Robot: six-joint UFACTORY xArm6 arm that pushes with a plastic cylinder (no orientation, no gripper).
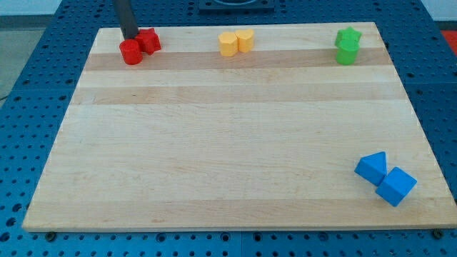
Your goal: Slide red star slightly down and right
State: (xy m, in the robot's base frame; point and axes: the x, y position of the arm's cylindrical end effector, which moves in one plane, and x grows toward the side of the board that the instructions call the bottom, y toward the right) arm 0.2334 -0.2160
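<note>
My tip (pixel 131 36) was down on the board near its top left corner. It is just a rod, with nothing to open or close, so it held nothing. It sat right at the top edge of the two red blocks, about where they meet. I could not tell if it was touching them or just beside them.

The red star (pixel 149 40) was just to the right of my tip. The red round block (pixel 131 52) was below my tip and touching the star's lower left side. Both sat close to the top edge of the wooden board (pixel 228 157).

To do the step well, I thought the tip should press on the star's upper left side and go slowly down and right. Only a short push was needed. The tricky part was the red round block. It was so close that the tip could bump it and drag it along too. A tiny push that stopped early seemed safest.

Far from all this, the two yellow blocks (pixel 236 42) sat at the top middle. The two green blocks (pixel 348 46) were at the top right. The two blue blocks (pixel 385 178) were at the bottom right. None stood in the star's way.
</note>
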